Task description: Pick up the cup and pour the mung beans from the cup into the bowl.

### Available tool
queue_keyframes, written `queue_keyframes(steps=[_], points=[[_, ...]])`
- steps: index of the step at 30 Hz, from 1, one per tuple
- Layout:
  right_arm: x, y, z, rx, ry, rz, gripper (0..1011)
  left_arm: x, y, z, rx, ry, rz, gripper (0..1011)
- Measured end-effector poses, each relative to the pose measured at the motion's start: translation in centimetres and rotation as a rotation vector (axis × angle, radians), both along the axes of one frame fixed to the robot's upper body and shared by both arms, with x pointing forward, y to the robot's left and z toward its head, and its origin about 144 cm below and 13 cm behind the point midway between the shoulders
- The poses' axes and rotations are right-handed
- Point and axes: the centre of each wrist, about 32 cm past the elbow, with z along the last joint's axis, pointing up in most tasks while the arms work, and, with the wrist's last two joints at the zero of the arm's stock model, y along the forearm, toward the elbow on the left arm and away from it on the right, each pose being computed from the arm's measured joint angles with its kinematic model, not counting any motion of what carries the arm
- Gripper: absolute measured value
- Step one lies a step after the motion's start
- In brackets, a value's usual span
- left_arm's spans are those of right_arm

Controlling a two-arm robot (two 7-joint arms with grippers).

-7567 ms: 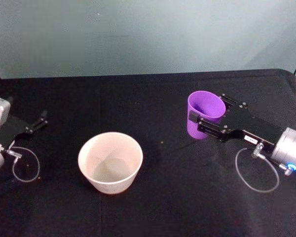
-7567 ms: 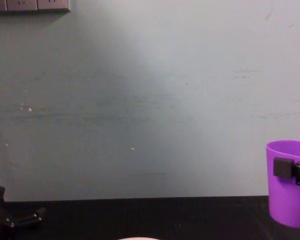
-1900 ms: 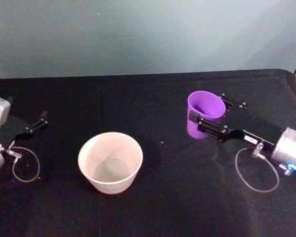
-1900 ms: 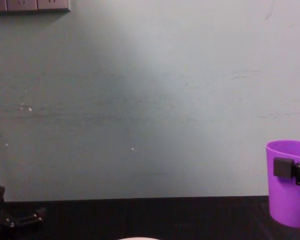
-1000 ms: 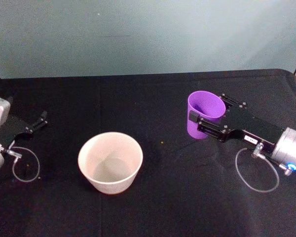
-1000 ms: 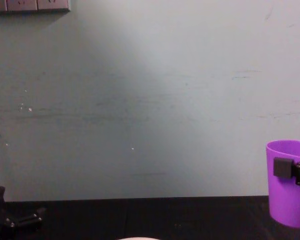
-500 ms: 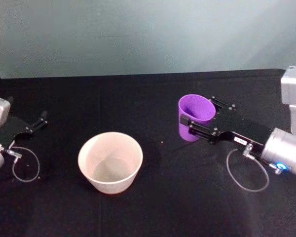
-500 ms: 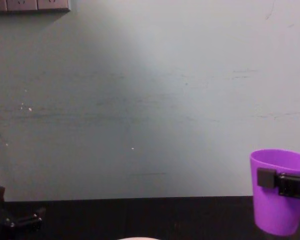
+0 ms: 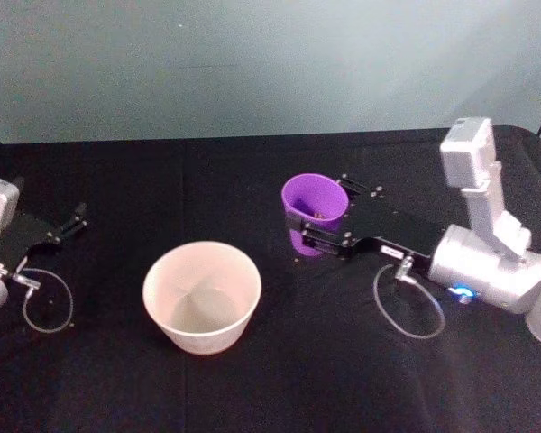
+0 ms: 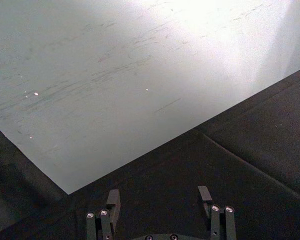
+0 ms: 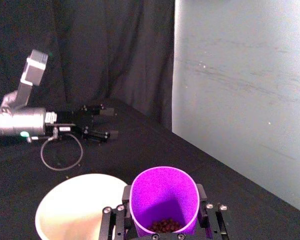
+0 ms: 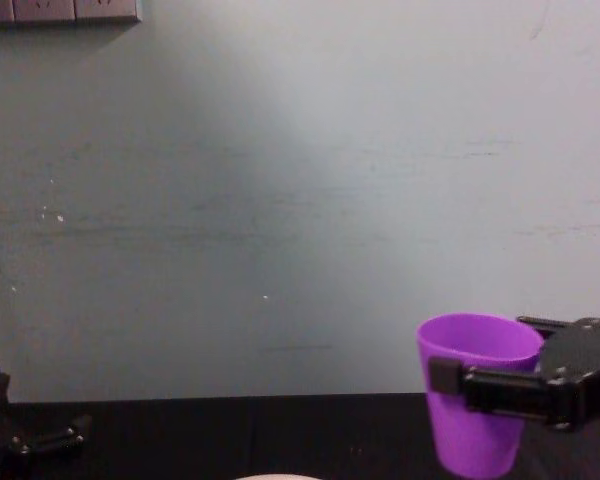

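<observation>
Two grippers are under inspection. The right gripper (image 9: 317,215) is clamping the cup (image 9: 314,193) by its upper wall, one finger on either side, and is holding it near upright and, by appearance, clear of the black table (image 9: 252,388). The cup is sitting to the right of the bowl (image 9: 153,280) and farther back, apart from it, with its mouth not yet over the rim. The mung beans (image 11: 163,226) are lying as a small heap in the cup's bottom, and none are showing in the bowl. The left gripper (image 10: 159,200) is resting near the table's left edge, fingers spread, with nothing between them.

Risks, as judged:
1. Tipping before the lip is standing over the bowl would be sending beans across the dark cloth.
2. The cup wall is smooth and narrowing toward the base, so under tilt it may be sliding or turning in the clamp.
3. The bowl is standing loose, and a knock from the cup or a finger could be shoving or upsetting it.
4. A fast tip may be bouncing beans out over the far rim.

Markings: no brand or legible writing is showing on the cup or the bowl. The socket plates (image 12: 60,10) on the wall are carrying no readable marks. Any lettering on the gripper bodies is too small to read.
</observation>
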Motion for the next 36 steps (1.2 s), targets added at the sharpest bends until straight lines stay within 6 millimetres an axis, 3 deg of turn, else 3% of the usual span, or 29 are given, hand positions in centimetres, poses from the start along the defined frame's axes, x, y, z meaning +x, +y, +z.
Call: queue_keyframes(steps=[12,36], points=[[0.5,2.7,-0.5,-0.141,-0.131,-0.003,728,0.0,0.0,0.0,0.0,0.0,0.0,1011],[-0.6,7.4,0.7,-0.563,-0.467,0.02,728,0.0,0.0,0.0,0.0,0.0,0.0,1012]])
